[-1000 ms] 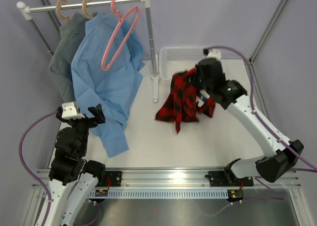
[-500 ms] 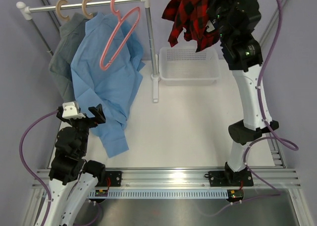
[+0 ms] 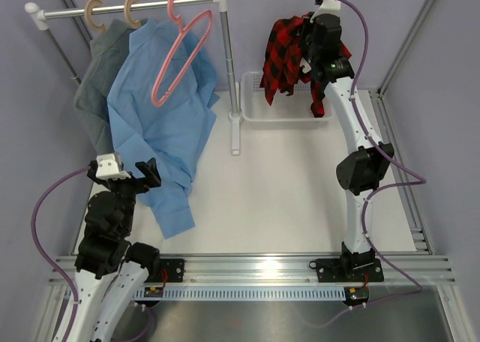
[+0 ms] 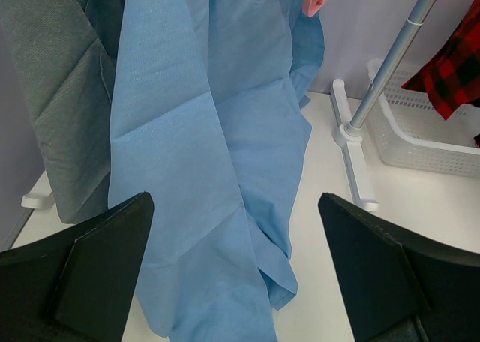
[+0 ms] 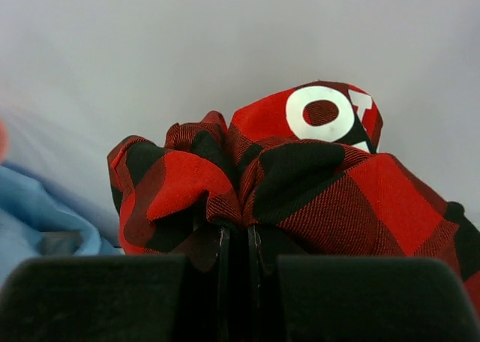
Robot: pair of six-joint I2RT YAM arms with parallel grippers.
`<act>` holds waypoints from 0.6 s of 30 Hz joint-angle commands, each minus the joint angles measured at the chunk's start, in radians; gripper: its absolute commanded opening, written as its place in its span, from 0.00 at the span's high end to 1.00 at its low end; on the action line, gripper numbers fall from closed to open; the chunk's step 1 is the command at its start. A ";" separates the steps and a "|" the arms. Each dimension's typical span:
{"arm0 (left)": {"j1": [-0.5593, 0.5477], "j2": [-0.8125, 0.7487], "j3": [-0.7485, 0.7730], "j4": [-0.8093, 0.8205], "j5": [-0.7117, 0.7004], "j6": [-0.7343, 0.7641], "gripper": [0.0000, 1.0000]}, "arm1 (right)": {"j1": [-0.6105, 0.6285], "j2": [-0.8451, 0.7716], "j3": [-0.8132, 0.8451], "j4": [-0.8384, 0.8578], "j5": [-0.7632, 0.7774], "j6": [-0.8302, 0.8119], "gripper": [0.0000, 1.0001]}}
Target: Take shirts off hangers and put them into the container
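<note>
My right gripper is shut on a bunched fold of the red-and-black plaid shirt, which hangs in the air above the container, a white mesh basket at the back of the table. The light blue shirt and the grey shirt hang from tan hangers on the rail. A pink hanger hangs bare in front of the blue shirt. My left gripper is open just in front of the blue shirt's lower hem, holding nothing.
The rack's rail runs across the back left. Its upright post and white foot stand between the hanging shirts and the basket. Frame struts rise at the table's corners.
My right arm has carried the plaid shirt from the table's middle up and back, then brought it lower over the basket. The left arm has not moved.
</note>
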 commanded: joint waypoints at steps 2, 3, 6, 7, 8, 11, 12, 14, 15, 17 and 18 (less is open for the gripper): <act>0.003 0.004 -0.004 0.047 0.019 -0.011 0.02 | -0.026 0.054 0.025 0.129 -0.015 0.025 1.00; 0.003 0.004 -0.004 0.046 0.020 -0.011 0.02 | -0.030 0.068 0.028 0.121 -0.014 0.038 1.00; 0.003 0.004 -0.004 0.046 0.021 -0.011 0.02 | -0.030 0.130 0.034 0.072 0.013 0.071 1.00; 0.003 0.003 -0.004 0.046 0.019 -0.011 0.02 | -0.030 0.146 0.016 0.058 0.011 0.085 1.00; 0.003 0.003 -0.004 0.046 0.019 -0.011 0.02 | -0.030 0.148 -0.002 0.037 0.002 0.106 1.00; 0.003 0.003 -0.004 0.046 0.019 -0.011 0.02 | -0.030 0.117 -0.135 0.044 -0.033 0.199 1.00; 0.003 0.001 -0.004 0.046 0.019 -0.011 0.02 | -0.030 0.101 -0.200 0.046 -0.046 0.247 1.00; 0.001 0.001 -0.002 0.046 0.019 -0.011 0.02 | -0.030 0.096 -0.237 0.018 -0.066 0.281 1.00; 0.003 0.001 -0.004 0.046 0.020 -0.013 0.02 | -0.030 0.111 -0.239 -0.006 -0.066 0.314 1.00; 0.003 0.001 -0.002 0.046 0.022 -0.013 0.02 | -0.030 0.139 -0.217 -0.101 -0.069 0.328 1.00; 0.003 0.001 -0.002 0.046 0.024 -0.013 0.02 | -0.030 0.156 -0.200 -0.132 -0.070 0.342 1.00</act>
